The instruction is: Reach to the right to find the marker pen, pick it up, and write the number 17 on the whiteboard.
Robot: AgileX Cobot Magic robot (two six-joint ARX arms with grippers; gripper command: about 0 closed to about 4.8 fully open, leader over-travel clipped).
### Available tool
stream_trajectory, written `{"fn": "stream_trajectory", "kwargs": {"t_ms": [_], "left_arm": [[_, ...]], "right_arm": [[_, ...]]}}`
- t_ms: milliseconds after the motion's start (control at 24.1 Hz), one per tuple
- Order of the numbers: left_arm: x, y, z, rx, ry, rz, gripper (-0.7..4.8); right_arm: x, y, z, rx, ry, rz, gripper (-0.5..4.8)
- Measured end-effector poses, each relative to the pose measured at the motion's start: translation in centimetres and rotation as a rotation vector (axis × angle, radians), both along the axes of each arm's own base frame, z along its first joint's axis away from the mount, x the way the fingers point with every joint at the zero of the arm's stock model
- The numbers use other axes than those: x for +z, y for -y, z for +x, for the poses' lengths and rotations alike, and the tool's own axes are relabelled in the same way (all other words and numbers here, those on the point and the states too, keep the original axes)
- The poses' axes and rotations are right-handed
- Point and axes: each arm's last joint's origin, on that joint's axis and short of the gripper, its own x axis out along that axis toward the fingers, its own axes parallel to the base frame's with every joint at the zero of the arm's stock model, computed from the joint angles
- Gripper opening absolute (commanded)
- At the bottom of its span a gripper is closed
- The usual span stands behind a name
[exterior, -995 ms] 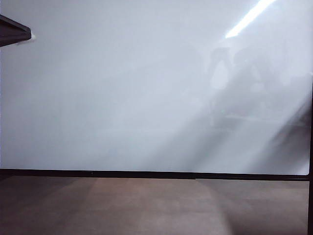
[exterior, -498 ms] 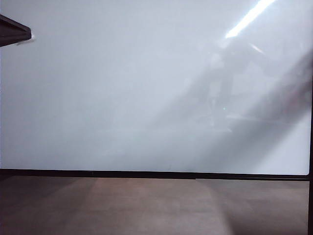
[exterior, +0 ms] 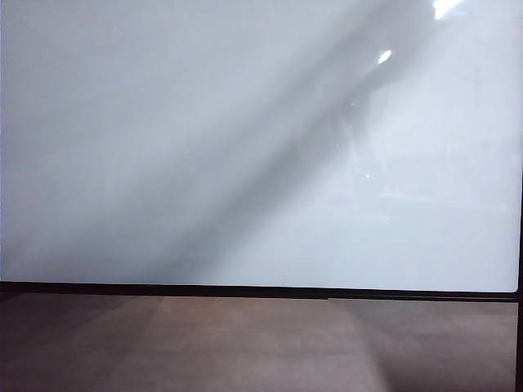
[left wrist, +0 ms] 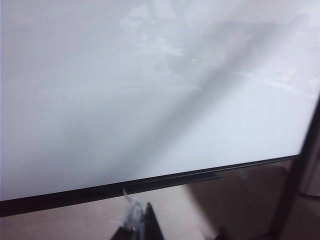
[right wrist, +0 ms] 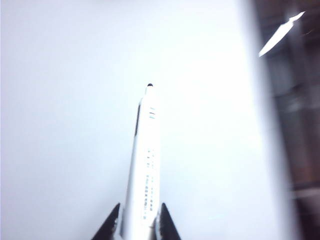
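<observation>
While right end effector (right wrist: 135, 222) grips one marker pen (right wrist: 142, 170).

The right pincer (right wrist: 135, 222) shows two black, pointed fingertips (right wrist: 111, 227). The left pincer (left wrist: 142, 225) shows a dark, tapered finger (left wrist: 150, 222) with a pale translucent scrap beside it.
</observation>
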Motion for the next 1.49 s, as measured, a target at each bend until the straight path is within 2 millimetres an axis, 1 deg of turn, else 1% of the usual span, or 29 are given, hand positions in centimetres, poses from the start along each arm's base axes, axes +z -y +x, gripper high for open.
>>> {"fn": "stream_trajectory", "kwargs": {"t_ms": [207, 332, 456, 622, 705, 788, 912, 995, 1078, 1286, 1368, 1493], "left_arm": [[0.0, -0.3, 0.1, 0.029, -0.002, 0.0, -0.05], [0.0, -0.2, 0.1, 0.026, -0.002, 0.0, -0.05], [-0.1, -0.2, 0.1, 0.026, -0.008, 0.003, -0.05], [-0.7, -0.2, 0.1, 0.023, -0.072, 0.025, -0.05], [-0.4, -0.2, 0.1, 0.021, -0.072, 0.025, -0.05], [0.9, -0.3, -0.2, 0.018, -0.044, 0.016, -0.05], [4.0, -0.6, -1.1, 0.009, 0.053, -0.016, -0.05], [6.4, -0.8, -1.9, 0.005, 0.116, -0.036, -0.05], [7.9, -1.0, -2.3, 0.005, 0.146, -0.047, -0.05], [10.2, -1.2, -2.9, 0.005, 0.159, -0.05, -0.05], [11.1, -1.3, -3.2, 0.003, 0.176, -0.056, -0.05], [11.9, -1.3, -3.4, 0.003, 0.192, -0.061, -0.05]], "right_arm": [[-1.1, -5.2, 1.8, 0.12, -0.066, 0.028, -0.06], [-2.0, -7.3, 3.1, 0.152, -0.112, 0.031, -0.06], [-2.5, -9.4, 4.8, 0.2, -0.155, 0.029, -0.06], [-1.9, -12.0, 6.4, 0.268, -0.165, 0.023, -0.06], [-1.4, -13.0, 7.0, 0.295, -0.158, 0.021, -0.06], [-0.9, -14.2, 7.7, 0.32, -0.149, 0.015, -0.06], [-0.6, -15.5, 8.6, 0.336, -0.145, -0.005, -0.06], [-0.3, -16.0, 9.3, 0.336, -0.142, -0.009, -0.06], [-0.3, -16.3, 9.9, 0.336, -0.14, -0.01, -0.06], [-0.9, -16.7, 10.9, 0.307, -0.164, -0.005, -0.06], [-1.0, -16.7, 11.1, 0.302, -0.167, -0.005, -0.06], [-0.9, -16.7, 11.0, 0.286, -0.163, -0.002, -0.06]]}}
